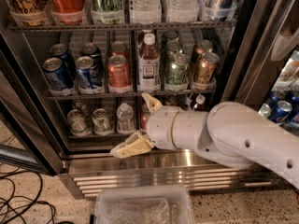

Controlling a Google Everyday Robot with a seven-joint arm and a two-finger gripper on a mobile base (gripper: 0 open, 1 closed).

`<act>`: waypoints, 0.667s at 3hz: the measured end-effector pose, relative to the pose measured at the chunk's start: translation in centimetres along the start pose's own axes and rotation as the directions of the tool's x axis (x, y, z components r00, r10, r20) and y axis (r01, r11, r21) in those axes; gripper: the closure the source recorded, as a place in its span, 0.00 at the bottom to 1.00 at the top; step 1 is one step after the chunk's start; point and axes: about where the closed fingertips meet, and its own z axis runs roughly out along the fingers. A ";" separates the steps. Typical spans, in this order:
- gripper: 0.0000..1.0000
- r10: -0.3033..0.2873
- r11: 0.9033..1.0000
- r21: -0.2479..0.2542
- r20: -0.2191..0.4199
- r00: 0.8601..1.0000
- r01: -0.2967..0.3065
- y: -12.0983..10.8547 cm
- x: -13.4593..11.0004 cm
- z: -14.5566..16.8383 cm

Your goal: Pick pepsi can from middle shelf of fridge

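Claw: the claw (130, 124) hangs in front of the lower rack, under the middle shelf's front rail; one pale finger (150, 102) points up toward the rail, the other (132, 146) lies low, just above the steel base.
Claw state: released, fingers spread wide, nothing between them.
Arm: the white arm (233, 134) comes in from the right and crosses the lower right part of the fridge opening.
Pepsi can: the pepsi can (87, 72) stands upright at the front of the second lane from the left, up and to the left of the claw and apart from it.
Neighbours: another blue can (55, 73) on its left, an orange-red can (119, 73) on its right, then a tall bottle (148, 64), a green can (176, 72) and a bronze can (205, 69).
Middle shelf: the middle shelf (70, 96) is a wire rack carrying cans in lanes, more cans behind the front row.
Lower rack: small pale cans (102, 121) stand on it, left of the claw.
Fridge: the fridge (163, 164) stands open, with a steel base grille below.
Floor: a clear plastic bin (142, 206) sits before the grille; dark cables (18, 204) lie at left.
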 end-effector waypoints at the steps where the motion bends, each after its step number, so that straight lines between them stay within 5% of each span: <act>1: 0.00 -0.014 0.997 0.074 0.072 0.997 0.009 -0.8 -1.3 3.3; 2: 0.00 0.002 0.990 0.140 0.069 0.998 -0.012 -0.8 -1.8 6.3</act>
